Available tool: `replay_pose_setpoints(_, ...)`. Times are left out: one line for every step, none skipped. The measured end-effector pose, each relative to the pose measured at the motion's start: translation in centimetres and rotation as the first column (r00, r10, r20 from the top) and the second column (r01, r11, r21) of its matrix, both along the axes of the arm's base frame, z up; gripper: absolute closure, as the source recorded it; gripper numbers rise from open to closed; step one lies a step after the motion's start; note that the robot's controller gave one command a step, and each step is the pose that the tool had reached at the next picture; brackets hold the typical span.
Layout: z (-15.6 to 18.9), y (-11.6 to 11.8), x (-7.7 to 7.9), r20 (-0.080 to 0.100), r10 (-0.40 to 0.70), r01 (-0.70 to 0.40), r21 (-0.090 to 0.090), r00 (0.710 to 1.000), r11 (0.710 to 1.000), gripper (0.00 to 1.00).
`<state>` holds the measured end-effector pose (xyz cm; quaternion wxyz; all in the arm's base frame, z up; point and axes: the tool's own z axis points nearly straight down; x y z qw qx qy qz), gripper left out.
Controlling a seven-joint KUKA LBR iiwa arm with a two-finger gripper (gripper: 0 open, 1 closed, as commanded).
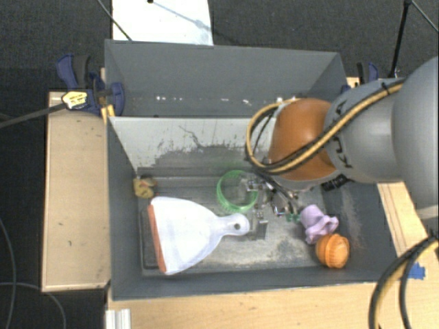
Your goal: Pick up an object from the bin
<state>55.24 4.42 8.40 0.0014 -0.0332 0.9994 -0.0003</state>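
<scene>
Observation, remote station. The gripper (263, 218) is low over the middle of the bin (206, 142), hanging beneath the arm's orange wrist cover. Whether it is spread or pressed together I cannot tell; the wrist and cables mask it, and I see nothing pinched.

Nearest item: the white dustpan (185, 238), lying flat on the floor in the left half of the bin. Its long axis runs left to right, with the broad reddish-edged mouth to the left and the handle (233, 225) pointing right. The holed end of the handle lies just beside the gripper, on its left. I judge this the likeliest item to be picked, and the handle the only narrow part. A grasp would have to close across it, not along it.

Surroundings: a green ring (236, 190) sits just behind the handle end and close to the gripper, and could be knocked or caught. A purple piece (317, 221) and an orange ball (333, 250) lie to the right, apart from the handle. A small tan piece (143, 187) rests at the far left, well clear
</scene>
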Motion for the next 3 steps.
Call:
replay_pose_setpoints(2.0,5.3,-2.1,-0.003,-0.318,0.318,0.001,0.948,0.948,1.00)
replay_pose_setpoints(1.9,5.2,-2.1,-0.003,-0.318,0.318,0.001,0.948,0.948,1.00)
replay_pose_setpoints(19.1,5.3,-1.6,0.004,-0.279,0.279,0.004,0.960,0.960,1.00)
